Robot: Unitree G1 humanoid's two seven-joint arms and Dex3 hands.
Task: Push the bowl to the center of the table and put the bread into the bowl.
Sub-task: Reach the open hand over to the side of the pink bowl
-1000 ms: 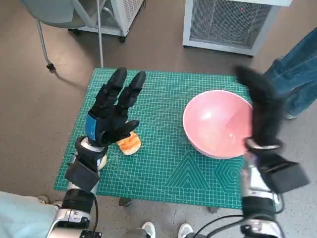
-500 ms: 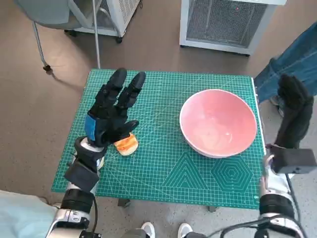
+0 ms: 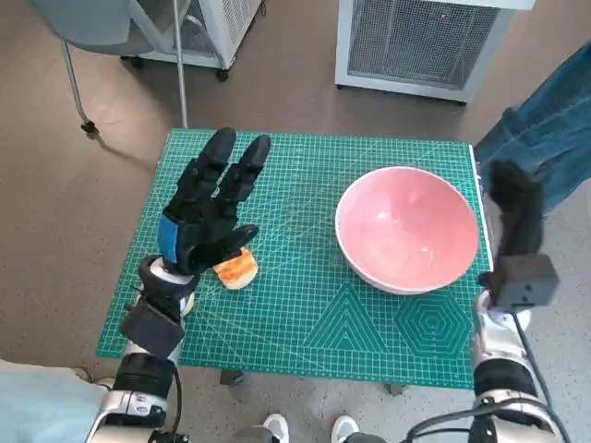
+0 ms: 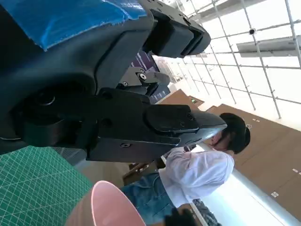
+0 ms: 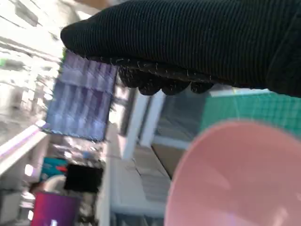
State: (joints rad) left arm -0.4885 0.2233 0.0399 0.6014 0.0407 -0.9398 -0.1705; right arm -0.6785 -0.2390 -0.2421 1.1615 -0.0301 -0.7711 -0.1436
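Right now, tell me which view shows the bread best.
The head view: the bread lies on the green mat, partly under the left hand. Neither wrist view shows it.

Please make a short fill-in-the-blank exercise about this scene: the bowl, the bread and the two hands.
1. The pink bowl is ____ inside.
2. The bread lies on the green mat, beside the ____ hand.
3. The right hand is raised off the table's edge, next to the ____.
4. The bowl sits on the robot's ____ half of the mat.

Missing words: empty; left; bowl; right
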